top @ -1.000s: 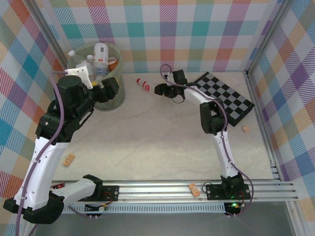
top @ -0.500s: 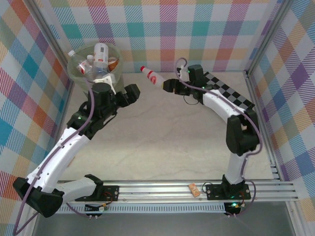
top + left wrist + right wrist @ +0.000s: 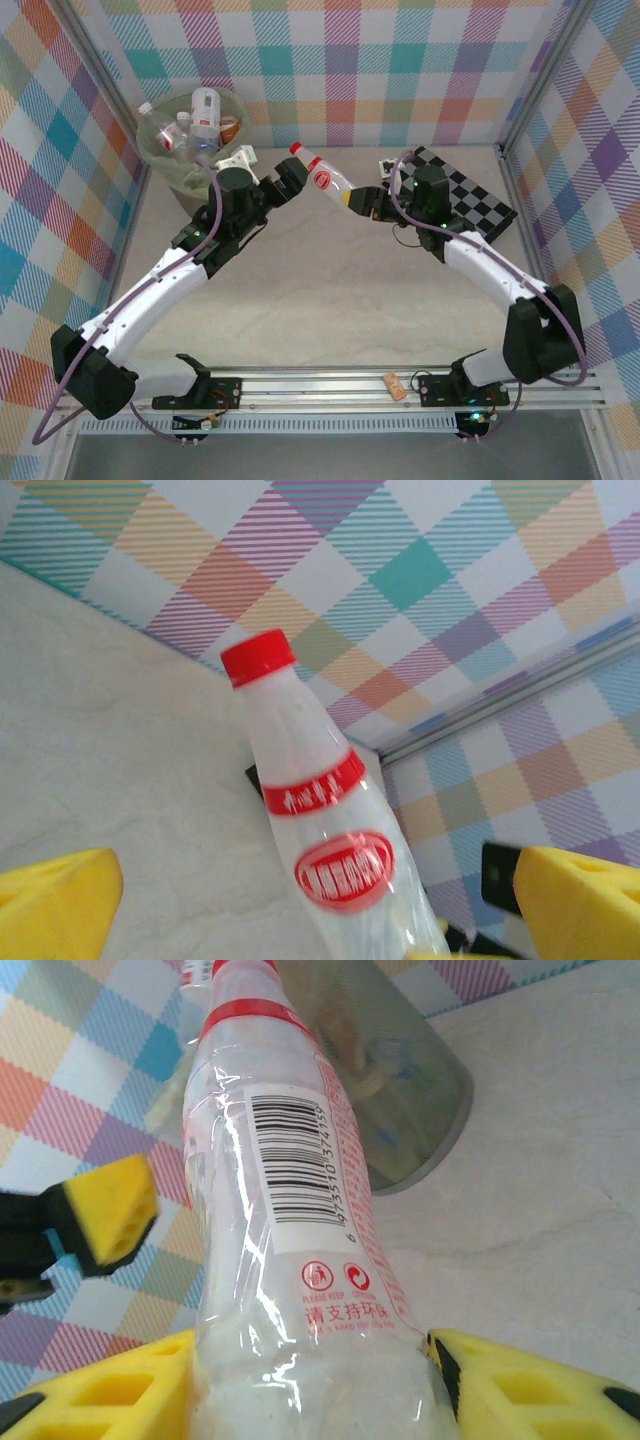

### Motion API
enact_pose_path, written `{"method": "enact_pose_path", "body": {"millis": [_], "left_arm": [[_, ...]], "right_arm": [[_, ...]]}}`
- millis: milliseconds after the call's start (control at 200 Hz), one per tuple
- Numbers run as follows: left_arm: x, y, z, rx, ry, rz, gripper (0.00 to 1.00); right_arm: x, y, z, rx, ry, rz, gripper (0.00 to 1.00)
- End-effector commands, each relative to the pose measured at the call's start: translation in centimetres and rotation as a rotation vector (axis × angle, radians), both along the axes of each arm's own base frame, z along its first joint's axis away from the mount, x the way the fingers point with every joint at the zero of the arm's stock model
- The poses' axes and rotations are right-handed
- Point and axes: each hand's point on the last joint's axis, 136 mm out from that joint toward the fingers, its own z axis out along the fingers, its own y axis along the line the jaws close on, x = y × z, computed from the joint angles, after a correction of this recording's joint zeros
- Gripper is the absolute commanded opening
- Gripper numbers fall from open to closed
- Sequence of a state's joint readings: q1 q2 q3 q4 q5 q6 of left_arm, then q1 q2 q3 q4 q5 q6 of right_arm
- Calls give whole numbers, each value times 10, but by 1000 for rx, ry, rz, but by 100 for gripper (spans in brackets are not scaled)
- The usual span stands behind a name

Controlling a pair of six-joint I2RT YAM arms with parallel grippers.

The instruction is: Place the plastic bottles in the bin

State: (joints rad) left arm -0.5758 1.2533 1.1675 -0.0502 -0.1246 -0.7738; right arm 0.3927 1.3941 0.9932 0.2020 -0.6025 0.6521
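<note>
bottle (image 3: 322, 177): in the air near the bin (image 3: 165, 165) | right jaws: pinch its bottom end | left jaws: wide open around it, holding nothing | risk: right lets go too soon, bottle falls on counter (image 3: 330, 290)

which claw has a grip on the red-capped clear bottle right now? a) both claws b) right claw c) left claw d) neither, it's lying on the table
B: the right claw is clamped on the base of the red-capped clear bottle from both sides, while the left claw is open, with gaps either side of the bottle's neck.
</note>
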Motion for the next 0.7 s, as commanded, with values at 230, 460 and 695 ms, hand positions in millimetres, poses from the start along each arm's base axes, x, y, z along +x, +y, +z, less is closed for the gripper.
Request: {"method": "enact_pose_path", "body": {"millis": [230,460,695], "left_arm": [[34,-31,13,-193,-21,-42,92],[32,-43,27,-270,-39,-105,71],[24,-40,34,-258,-39,-113,44]], "right_arm": [[-53,6,37,66,-96,142,54],[-52,8,24,31,-81,143,54],[-44,12,17,30,-63,136,54]]}}
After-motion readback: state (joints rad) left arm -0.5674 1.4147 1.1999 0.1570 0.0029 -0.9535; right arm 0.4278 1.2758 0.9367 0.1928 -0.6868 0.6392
